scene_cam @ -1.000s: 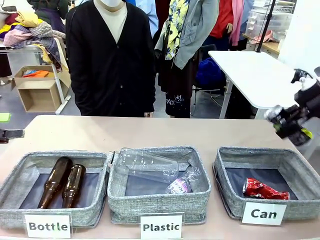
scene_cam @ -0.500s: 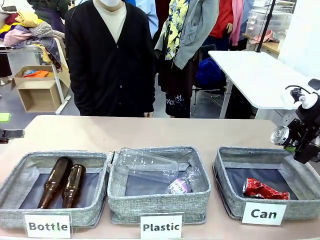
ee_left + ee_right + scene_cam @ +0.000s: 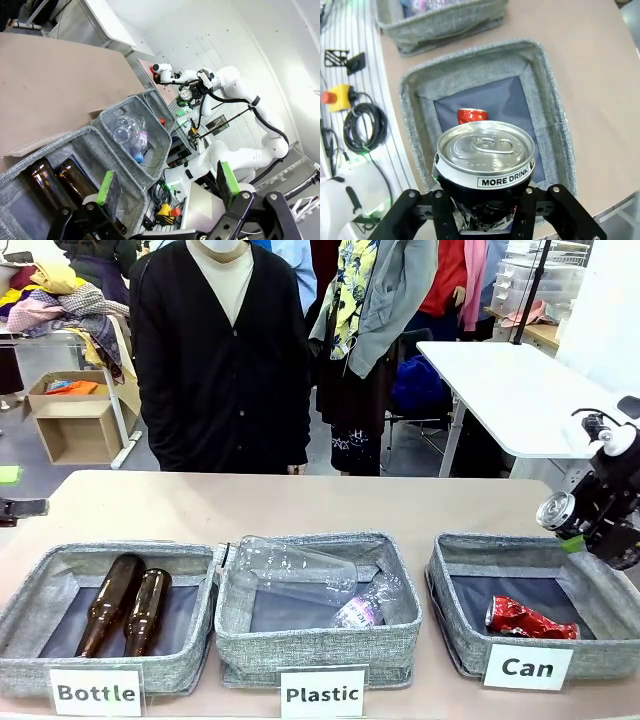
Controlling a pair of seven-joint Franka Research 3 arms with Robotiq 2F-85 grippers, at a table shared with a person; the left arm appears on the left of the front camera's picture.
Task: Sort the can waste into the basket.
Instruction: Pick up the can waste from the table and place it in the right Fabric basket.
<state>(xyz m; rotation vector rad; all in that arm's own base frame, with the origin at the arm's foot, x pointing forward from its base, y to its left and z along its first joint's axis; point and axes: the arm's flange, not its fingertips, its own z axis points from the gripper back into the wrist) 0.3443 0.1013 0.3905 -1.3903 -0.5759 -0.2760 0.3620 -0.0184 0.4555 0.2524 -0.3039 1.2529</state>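
A black can with a silver top (image 3: 556, 510) hangs above the far right corner of the grey "Can" basket (image 3: 470, 552), top facing left. My right gripper (image 3: 585, 527) is shut on it. In the right wrist view the can (image 3: 485, 155) sits between the fingers of the gripper (image 3: 485, 202), straight over the basket (image 3: 410, 125). A crushed red can (image 3: 530, 619) lies on the basket's dark lining, and the wrist view shows that red can (image 3: 472, 116) just past the held can's top. My left gripper (image 3: 167, 182) is open with nothing between its green pads.
The middle "Plastic" basket (image 3: 318, 640) holds clear bottles. The left "Bottle" basket (image 3: 30, 585) holds two brown glass bottles (image 3: 125, 605). A person in a dark cardigan (image 3: 222, 360) stands at the far side. Bare tabletop (image 3: 300, 502) lies behind the baskets.
My right gripper moved level with the black can to just above the "Can" basket, then held almost still. Nothing else moved.
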